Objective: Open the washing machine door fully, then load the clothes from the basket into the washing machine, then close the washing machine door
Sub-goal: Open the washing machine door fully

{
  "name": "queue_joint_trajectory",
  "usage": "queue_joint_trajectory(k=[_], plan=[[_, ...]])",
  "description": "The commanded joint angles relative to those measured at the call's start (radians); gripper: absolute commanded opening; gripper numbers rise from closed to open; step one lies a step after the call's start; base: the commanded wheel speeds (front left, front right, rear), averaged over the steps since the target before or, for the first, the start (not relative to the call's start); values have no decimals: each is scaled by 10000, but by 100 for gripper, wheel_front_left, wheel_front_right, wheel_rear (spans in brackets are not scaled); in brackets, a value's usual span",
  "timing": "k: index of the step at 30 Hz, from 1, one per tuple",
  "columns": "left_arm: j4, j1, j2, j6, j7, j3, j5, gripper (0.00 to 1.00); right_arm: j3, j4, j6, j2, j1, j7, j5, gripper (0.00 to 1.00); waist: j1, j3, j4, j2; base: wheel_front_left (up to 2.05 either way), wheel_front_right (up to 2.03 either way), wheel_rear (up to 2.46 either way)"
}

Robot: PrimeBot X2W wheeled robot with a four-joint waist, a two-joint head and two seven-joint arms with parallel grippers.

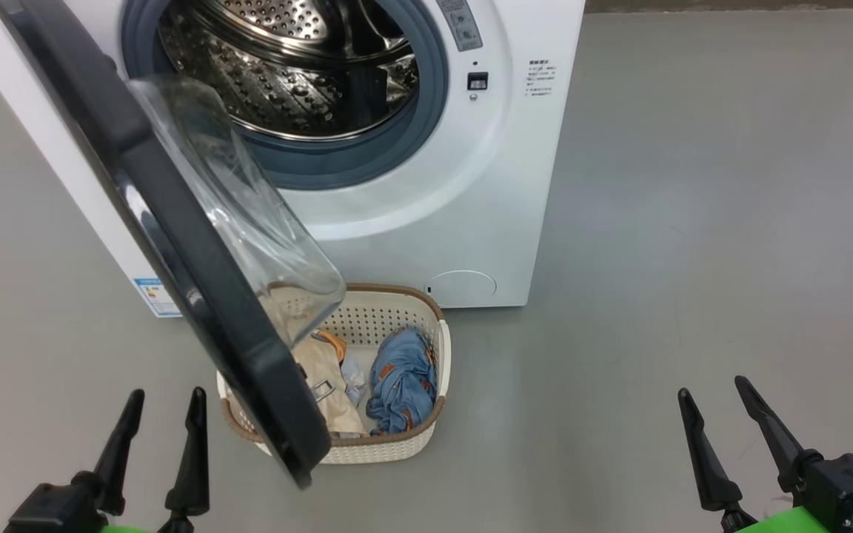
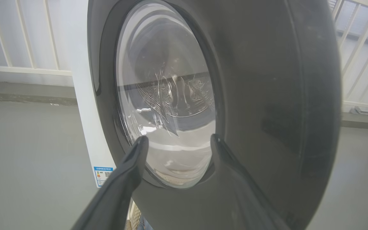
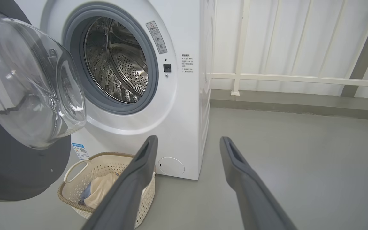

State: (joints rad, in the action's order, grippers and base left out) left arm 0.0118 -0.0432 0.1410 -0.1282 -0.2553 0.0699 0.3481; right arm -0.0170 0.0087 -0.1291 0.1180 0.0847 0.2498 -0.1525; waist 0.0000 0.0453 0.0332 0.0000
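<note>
The white washing machine [image 1: 471, 185] stands ahead with its steel drum [image 1: 293, 66] exposed. Its black door [image 1: 175, 222] hangs swung out to the left, the glass bowl [image 1: 249, 215] overhanging the basket [image 1: 397, 444]. Inside the basket lie a cream garment [image 1: 326, 385] and a light blue garment [image 1: 404, 377]. My left gripper [image 1: 164, 403] stands open at the lower left, facing the door's outer face [image 2: 267, 95] in the left wrist view. My right gripper [image 1: 715, 392] stands open at the lower right, well clear of the basket [image 3: 107, 166].
Grey floor [image 1: 693, 222] spreads wide to the right of the machine. A white railing and pale panels [image 3: 299, 78] run behind it above a low ledge. A blue label [image 1: 152, 292] sits low on the machine's left.
</note>
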Motion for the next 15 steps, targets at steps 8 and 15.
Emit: queue_joint_trajectory(k=[8, 15], plan=[[-123, 212, 156, -25, -65, -219, -99, 100, 79, -170, -16, -43, -247, 120, 145, 100, 0, -29, 139, 0, 0, 0, 0], [-68, 251, 113, -25, -65, -262, -102, 100, 38, -21, -16, -100, -277, 120, 111, 100, 0, -76, 155, 0, 0, 0, 0]])
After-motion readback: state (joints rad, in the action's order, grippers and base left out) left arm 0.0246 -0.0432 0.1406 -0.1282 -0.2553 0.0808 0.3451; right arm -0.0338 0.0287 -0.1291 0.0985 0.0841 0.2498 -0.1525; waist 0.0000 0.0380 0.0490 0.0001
